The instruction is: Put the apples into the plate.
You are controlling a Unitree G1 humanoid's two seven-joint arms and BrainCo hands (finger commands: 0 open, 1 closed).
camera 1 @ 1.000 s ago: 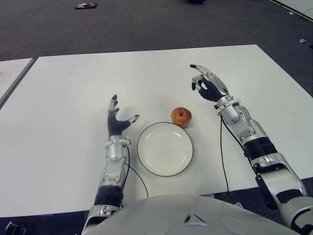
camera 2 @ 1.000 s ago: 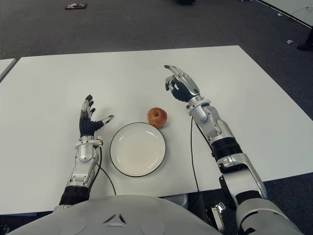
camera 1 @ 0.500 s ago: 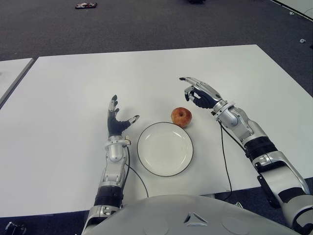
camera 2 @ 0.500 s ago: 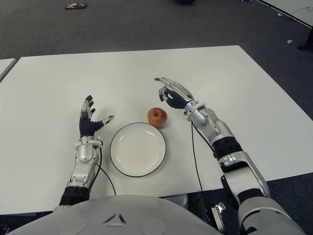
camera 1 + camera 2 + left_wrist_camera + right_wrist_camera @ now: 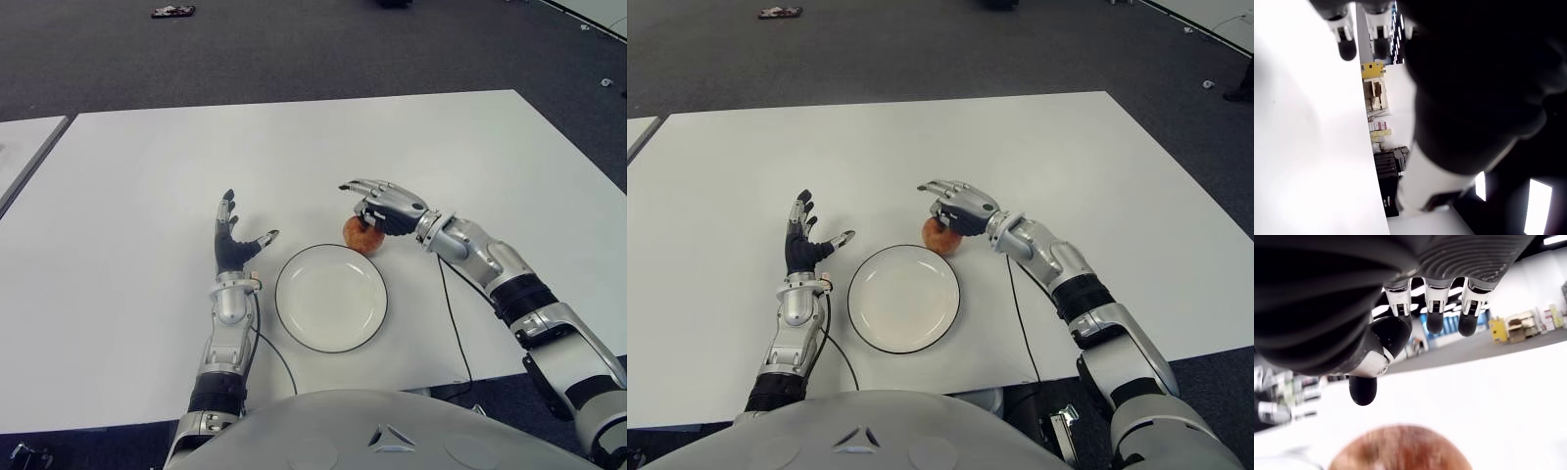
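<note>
Apple (image 5: 361, 236) sat on the white counter (image 5: 147, 176), just beyond the far right rim of the plate (image 5: 330, 298) and very close to it; whether the two touched could not be told. The plate itself held nothing. The right robot hand (image 5: 382, 207) was directly over the apple, palm down, its fingers (image 5: 1432, 308) spread and only loosely curved. In the right wrist view the fingertips hung clear above the red fruit (image 5: 1400, 448) with bare counter showing between them, so the hand had not closed on it and gripped nothing. Its forearm ran back from the apple toward the right of the plate, a thin black cable trailing along the counter beside it.

The left robot hand (image 5: 233, 242) showed to the left of the plate, a little apart from its rim, held upright with the fingers spread wide and the thumb pointing toward the plate, holding nothing.

Beyond the far edge of the counter lay dark carpet, with a small flat object (image 5: 172, 12) on the floor well away from the plate.
</note>
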